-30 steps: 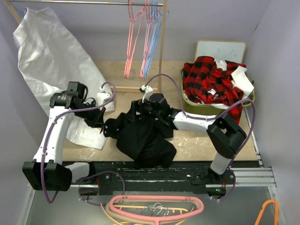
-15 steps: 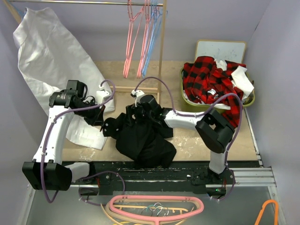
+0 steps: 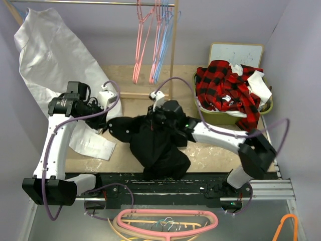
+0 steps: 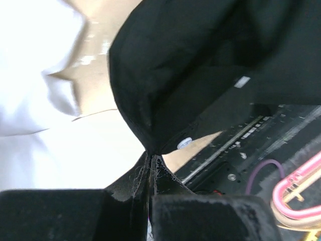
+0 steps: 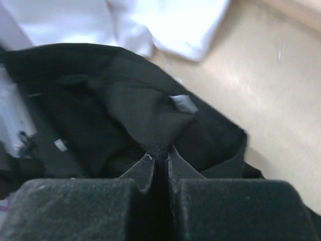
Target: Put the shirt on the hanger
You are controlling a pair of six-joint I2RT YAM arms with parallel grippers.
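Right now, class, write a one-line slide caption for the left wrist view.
Left gripper pinches an edge of the black shirt, white cloth beside it.

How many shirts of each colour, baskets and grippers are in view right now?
Black shirt: 1
Red-and-black plaid shirt: 1
Green basket: 1
Grippers: 2, the left gripper and the right gripper
Total: 5

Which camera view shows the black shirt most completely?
Top external: the whole shirt shows as one bunched mass. The left wrist and right wrist views show only a fold pinched by the left gripper and the right gripper.
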